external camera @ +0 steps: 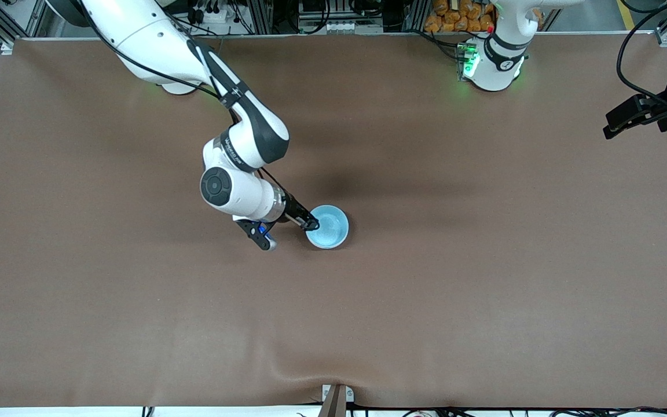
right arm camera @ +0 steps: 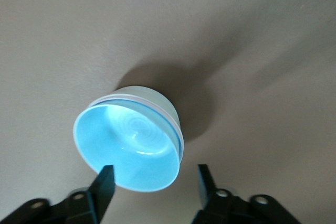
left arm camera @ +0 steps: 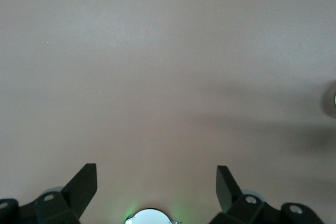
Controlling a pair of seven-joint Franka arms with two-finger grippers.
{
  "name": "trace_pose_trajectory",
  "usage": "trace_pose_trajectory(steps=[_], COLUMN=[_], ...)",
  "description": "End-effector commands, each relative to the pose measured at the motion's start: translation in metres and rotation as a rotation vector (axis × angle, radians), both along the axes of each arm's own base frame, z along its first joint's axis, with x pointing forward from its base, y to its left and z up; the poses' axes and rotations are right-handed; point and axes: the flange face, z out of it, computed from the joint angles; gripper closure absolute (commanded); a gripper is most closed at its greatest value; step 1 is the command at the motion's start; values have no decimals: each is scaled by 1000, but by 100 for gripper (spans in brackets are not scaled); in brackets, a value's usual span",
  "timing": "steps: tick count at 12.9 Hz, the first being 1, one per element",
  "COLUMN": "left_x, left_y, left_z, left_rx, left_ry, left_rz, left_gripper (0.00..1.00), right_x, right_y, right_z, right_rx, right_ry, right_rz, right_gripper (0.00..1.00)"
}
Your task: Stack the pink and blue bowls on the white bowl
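The light blue bowl (external camera: 329, 225) stands upright near the table's middle. In the right wrist view its blue inside (right arm camera: 131, 150) sits nested in a pale off-white bowl (right arm camera: 149, 99), of which only the outer wall and rim show. No pink bowl shows in any view. My right gripper (external camera: 312, 223) is open at the blue bowl's rim on the side toward the right arm's end. One of its fingers (right arm camera: 105, 179) overlaps the rim, the other stands outside the bowl. My left gripper (external camera: 620, 119) waits open and empty over the left arm's end of the table, over bare cloth (left arm camera: 157, 182).
A brown cloth (external camera: 484, 260) covers the whole table. A small metal bracket (external camera: 336, 397) sits at the table edge nearest the front camera. The left arm's base (external camera: 493, 69) stands at the top edge and also shows in the left wrist view (left arm camera: 149, 217).
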Motion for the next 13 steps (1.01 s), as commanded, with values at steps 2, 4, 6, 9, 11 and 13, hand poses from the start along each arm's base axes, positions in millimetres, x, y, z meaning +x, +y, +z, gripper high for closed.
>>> trace_pose_trajectory(steps=[2, 4, 6, 9, 11, 13], left_x=[-5, -5, -6, -6, -9, -10], left_y=[-11, -12, -14, -21, -31, -30], left_z=[8, 8, 11, 11, 13, 14], left_rx=[-16, -16, -15, -16, -21, -23], left_ry=[-8, -6, -14, -13, -10, -10], left_rz=[-19, -32, -34, -47, -63, -62], left_gripper=[0, 0, 0, 0, 0, 0], right_x=[59, 77, 83, 80, 74, 67], right_y=[-73, -116, -161, -234, -272, -295], right_z=[93, 118, 143, 189, 223, 241], right_rx=[-26, 1, 7, -120, -181, -170], right_ry=[12, -12, -51, -120, -163, -132], right_rz=[127, 211, 315, 482, 560, 630], right_gripper=[0, 0, 0, 0, 0, 0])
